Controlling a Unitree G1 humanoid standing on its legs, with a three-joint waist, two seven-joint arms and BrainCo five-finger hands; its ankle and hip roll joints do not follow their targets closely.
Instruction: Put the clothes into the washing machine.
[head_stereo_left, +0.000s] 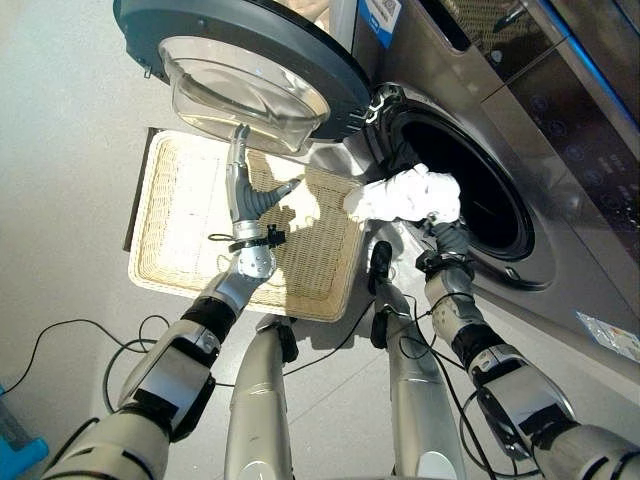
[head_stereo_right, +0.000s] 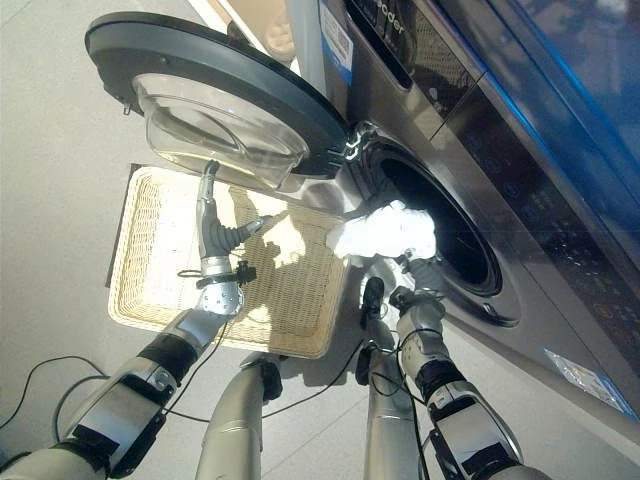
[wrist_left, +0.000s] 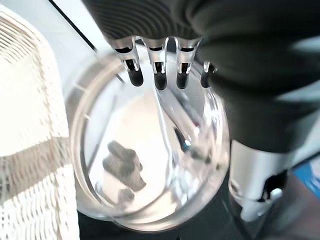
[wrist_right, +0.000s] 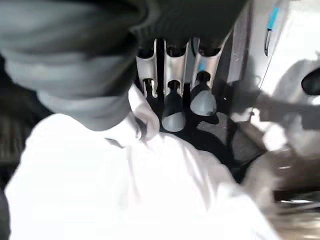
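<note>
One silver-grey front-loading washing machine (head_stereo_left: 560, 150), upper right of frame. One round dark-rimmed door with clear glass bowl (head_stereo_left: 240, 75), upper centre, swung open. One flat pale wicker basket (head_stereo_left: 180, 230), centre left. One bundle of white cloth (head_stereo_left: 405, 195), centre. Two robot hands: left hand (head_stereo_left: 243, 200), right hand (head_stereo_left: 445, 235).

I can't make out any text here. The grey front-loading washing machine (head_stereo_right: 520, 200) carries a blue-and-white sticker (head_stereo_right: 338, 45) by its top corner and another label (head_stereo_left: 607, 335) low on the front panel, both too small to read.
</note>
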